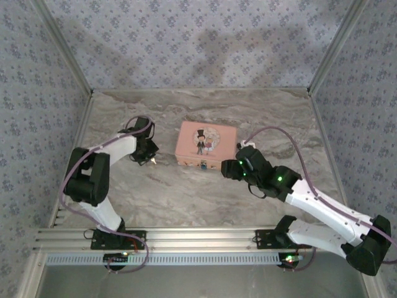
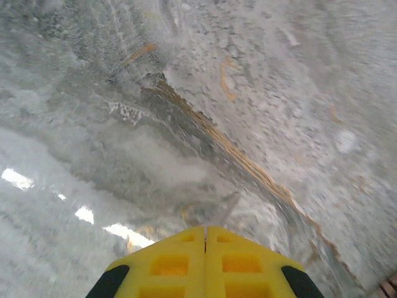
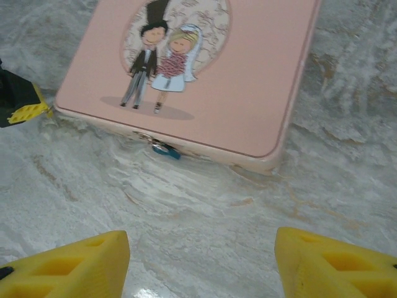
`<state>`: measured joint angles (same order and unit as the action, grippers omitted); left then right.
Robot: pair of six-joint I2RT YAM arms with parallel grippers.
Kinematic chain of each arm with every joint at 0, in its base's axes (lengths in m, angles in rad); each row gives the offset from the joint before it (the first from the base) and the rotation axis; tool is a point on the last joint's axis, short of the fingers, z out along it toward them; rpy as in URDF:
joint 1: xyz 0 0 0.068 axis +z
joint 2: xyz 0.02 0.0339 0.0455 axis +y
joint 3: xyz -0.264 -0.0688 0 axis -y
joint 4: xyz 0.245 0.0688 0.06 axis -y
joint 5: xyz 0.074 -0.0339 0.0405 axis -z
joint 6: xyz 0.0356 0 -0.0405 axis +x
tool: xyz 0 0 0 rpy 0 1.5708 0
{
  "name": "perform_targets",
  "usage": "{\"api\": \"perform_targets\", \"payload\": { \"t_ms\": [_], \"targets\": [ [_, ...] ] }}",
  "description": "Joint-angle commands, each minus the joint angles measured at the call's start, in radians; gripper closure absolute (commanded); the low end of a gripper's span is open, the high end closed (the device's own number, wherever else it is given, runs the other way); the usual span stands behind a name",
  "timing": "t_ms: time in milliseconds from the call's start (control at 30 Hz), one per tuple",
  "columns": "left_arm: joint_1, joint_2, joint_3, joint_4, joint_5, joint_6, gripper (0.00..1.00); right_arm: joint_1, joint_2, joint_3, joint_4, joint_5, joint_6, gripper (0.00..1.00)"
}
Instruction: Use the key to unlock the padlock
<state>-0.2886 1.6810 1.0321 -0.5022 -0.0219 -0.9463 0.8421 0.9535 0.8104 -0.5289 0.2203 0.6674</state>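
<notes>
Left gripper (image 2: 206,231): yellow fingers pressed together, tips low over the marble table (image 2: 124,124). Whether anything is pinched between them cannot be told. In the top view it sits left of the tin, apart from it.

Right gripper (image 3: 201,242): jaws wide apart, holding nothing, pointed at the tin's front edge from nearby.

Tin (image 3: 248,81): pink, rectangular, rounded corners, lid closed, lying flat at mid-table between the two grippers. Lid art: cartoon groom in top hat and bride in veil on a patterned oval.

Padlock (image 3: 162,148): tiny, silvery with a bluish part, hanging at the middle of the tin's front edge, ahead of the right gripper.
</notes>
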Motion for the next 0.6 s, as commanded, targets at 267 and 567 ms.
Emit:
{"api": "perform_targets", "payload": {
  "t_ms": [267, 567],
  "targets": [
    [-0.090, -0.326, 0.081, 0.044, 0.182, 0.129, 1.00, -0.022, -0.121, -0.058, 0.336, -0.186, -0.105, 0.34],
    [-0.188, -0.398, 0.167, 0.179, 0.476, 0.106, 1.00, -0.084, -0.101, -0.034, 0.511, -0.401, -0.136, 0.55]
  ]
}}
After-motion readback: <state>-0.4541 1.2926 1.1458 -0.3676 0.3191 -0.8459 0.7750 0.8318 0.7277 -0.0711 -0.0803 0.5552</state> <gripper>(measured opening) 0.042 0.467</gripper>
